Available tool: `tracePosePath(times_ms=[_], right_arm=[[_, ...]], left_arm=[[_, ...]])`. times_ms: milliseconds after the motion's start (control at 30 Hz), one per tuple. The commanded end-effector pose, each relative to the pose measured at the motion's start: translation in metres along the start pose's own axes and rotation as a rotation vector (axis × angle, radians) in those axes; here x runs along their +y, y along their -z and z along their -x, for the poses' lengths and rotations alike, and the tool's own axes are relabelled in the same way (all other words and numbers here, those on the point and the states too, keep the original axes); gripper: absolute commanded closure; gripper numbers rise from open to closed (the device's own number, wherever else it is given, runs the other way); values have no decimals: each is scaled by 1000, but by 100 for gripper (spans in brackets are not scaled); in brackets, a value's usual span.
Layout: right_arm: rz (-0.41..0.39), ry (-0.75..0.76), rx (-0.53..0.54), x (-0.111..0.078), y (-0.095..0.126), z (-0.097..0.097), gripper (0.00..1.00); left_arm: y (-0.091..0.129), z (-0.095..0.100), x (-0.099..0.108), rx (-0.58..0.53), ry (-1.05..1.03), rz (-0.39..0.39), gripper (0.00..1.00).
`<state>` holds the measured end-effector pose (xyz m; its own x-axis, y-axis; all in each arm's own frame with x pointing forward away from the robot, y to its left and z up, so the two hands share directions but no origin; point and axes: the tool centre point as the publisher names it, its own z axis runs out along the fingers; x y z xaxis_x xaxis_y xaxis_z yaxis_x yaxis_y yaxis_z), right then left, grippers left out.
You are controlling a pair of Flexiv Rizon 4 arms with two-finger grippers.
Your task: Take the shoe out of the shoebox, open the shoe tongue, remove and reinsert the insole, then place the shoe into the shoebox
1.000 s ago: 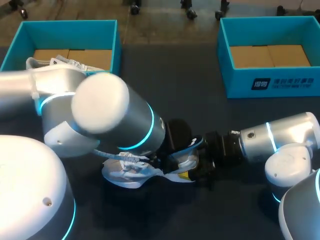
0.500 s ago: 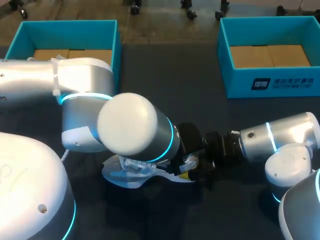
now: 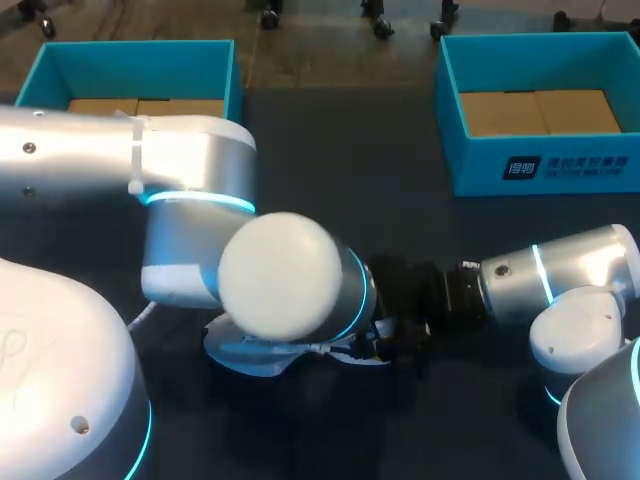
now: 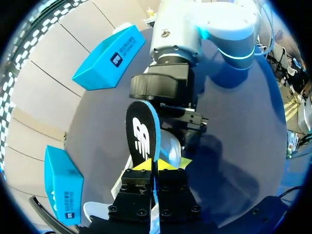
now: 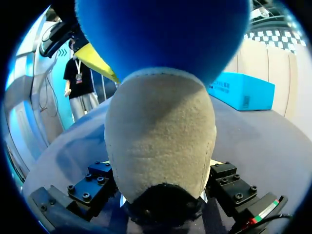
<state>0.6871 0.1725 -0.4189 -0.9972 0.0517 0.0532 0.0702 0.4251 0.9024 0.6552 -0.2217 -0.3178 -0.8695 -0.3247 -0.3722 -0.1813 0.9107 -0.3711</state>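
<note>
The insole (image 4: 141,131) is judged light, thin & bendy, prob. foam. It is best pinched flat at one end, since a grip at mid-length would prob. let it fold when it is pushed in. The shoe (image 3: 250,352) is judged light too, w/ a soft upper that gives under pressure & a firmer heel, so the heel is where it is best held. The insole is seen black on top w/ a white logo, blue on edge & underside. The shoe is pale, white to light grey, w/ a beige, suede-like heel. The shoe is laid on the desk (image 3: 340,180) near the middle, mostly hidden under the left arm (image 3: 280,290). It is well apart from both teal boxes at the far side, i.e. the left shoebox (image 3: 225,80) & the right shoebox (image 3: 540,165). The left hand (image 4: 156,168) is closed narrow on the insole's lower end, w/ the insole held upright close by the shoe's heel. The right hand (image 5: 161,183) is clamped on the heel from two sides, fingers set fairly wide. Whether the insole is being taken out or put back cannot be told.
</note>
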Motion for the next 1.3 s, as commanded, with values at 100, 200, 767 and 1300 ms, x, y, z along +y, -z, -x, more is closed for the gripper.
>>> tracePosePath(times_ms=[100, 200, 767, 1300], right_arm=[[-6, -1, -1, 1, 0, -1, 100], [-6, -1, -1, 1, 0, -1, 100], [-6, -1, -1, 1, 0, -1, 100], [-6, -1, -1, 1, 0, -1, 100]], left_arm=[[17, -2, 13, -25, -5, -35, 100], [16, -1, 12, -36, -8, -31, 65], [9, -4, 23, -16, -36, -99, 56], [-7, 5, 23, 0, -48, -118, 55]])
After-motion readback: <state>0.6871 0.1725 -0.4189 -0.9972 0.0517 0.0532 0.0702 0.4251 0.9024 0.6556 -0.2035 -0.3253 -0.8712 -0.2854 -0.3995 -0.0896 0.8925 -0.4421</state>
